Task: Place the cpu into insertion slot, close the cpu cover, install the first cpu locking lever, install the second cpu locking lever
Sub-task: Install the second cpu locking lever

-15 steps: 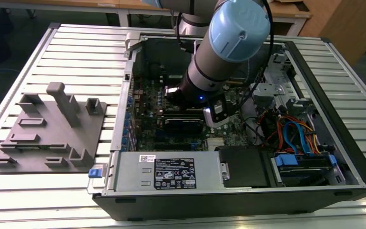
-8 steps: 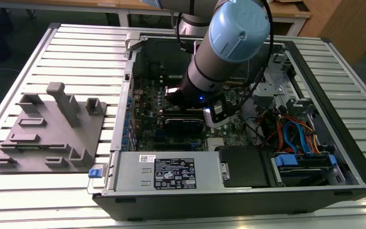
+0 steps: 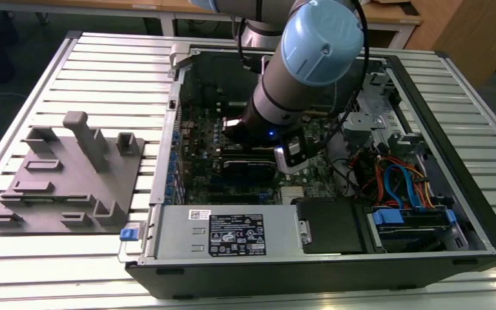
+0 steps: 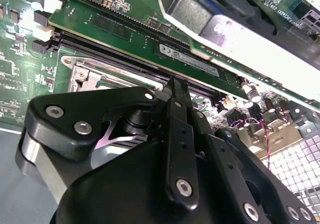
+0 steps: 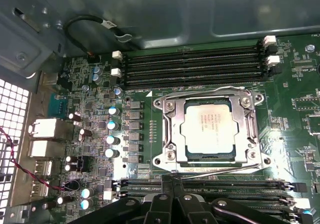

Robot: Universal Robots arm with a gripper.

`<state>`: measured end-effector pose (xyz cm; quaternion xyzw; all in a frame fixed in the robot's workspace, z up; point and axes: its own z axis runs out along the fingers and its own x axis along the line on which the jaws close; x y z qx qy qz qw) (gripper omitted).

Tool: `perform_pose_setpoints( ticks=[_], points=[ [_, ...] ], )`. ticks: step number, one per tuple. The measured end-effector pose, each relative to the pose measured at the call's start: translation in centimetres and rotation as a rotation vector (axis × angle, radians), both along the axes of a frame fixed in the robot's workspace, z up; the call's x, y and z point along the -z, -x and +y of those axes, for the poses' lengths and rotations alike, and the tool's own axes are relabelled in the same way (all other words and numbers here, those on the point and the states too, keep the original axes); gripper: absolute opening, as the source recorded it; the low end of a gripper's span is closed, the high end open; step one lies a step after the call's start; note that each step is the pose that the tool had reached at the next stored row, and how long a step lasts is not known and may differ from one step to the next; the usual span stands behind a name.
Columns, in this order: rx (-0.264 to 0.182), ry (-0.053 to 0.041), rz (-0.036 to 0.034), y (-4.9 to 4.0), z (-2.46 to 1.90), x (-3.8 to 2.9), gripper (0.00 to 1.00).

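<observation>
Cpu (image 5: 207,129) seated in insertion slot (image 5: 168,136), cpu cover (image 5: 252,129) closed over it. Gripper (image 5: 175,180) fingers together, tip touching locking lever (image 5: 220,171). Chip print unreadable.

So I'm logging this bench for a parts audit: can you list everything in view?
cpu: one, silver, seated in the insertion slot.
insertion slot: one, silvery rim, on the motherboard.
cpu cover: one, silvery frame, down around the chip.
motherboard: one, green, inside the case.
computer case: one, black, on the slatted table.
fixture block: one, grey, exterior view's left.
power supply: one, grey, front of case.
gripper: one, black, at the socket's edge.
</observation>
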<state>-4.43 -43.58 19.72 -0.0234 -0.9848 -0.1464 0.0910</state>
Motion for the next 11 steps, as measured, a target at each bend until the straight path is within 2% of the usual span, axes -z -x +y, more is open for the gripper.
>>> perform_pose_setpoints(
  ticks=[5, 11],
  points=[
    [0.0, -0.0009, 0.0003, 0.01, 0.0, 0.03, 0.1],
    [0.001, -0.007, 0.0003, 0.3, 0.0, 0.08, 0.1]
  ],
)
